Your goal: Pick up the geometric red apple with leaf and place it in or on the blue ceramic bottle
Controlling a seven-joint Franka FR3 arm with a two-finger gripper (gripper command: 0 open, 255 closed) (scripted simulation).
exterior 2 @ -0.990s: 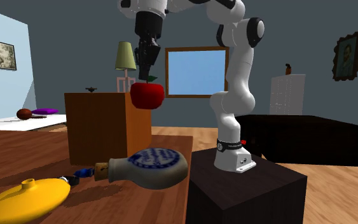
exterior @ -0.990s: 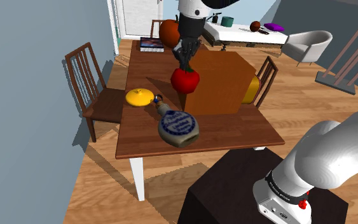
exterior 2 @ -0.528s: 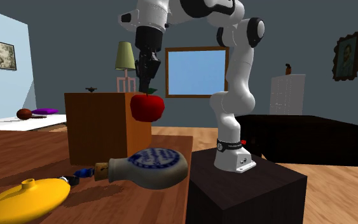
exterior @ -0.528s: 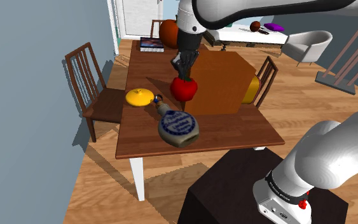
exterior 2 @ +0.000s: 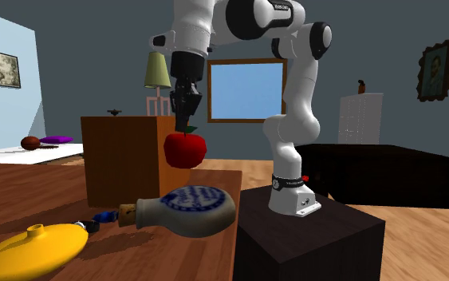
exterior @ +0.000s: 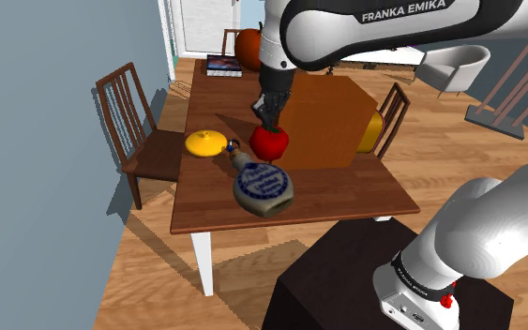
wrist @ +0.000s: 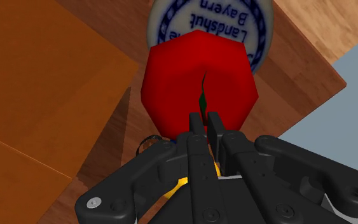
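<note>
— How is the bottle [exterior: 264,186] laid?
— Flat on the table [exterior: 346,199], its long axis level, the corked neck pointed away from the stand.
— And the apple [wrist: 199,83]?
— It is hung stem-up above the bottle, its stem pinched between the nearly closed fingers of the gripper [wrist: 205,118], before the brown box [exterior: 327,122].

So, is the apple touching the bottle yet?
Apart. The second exterior view shows the red apple hanging above the bottle, which lies on its side, with a clear gap between them.
</note>
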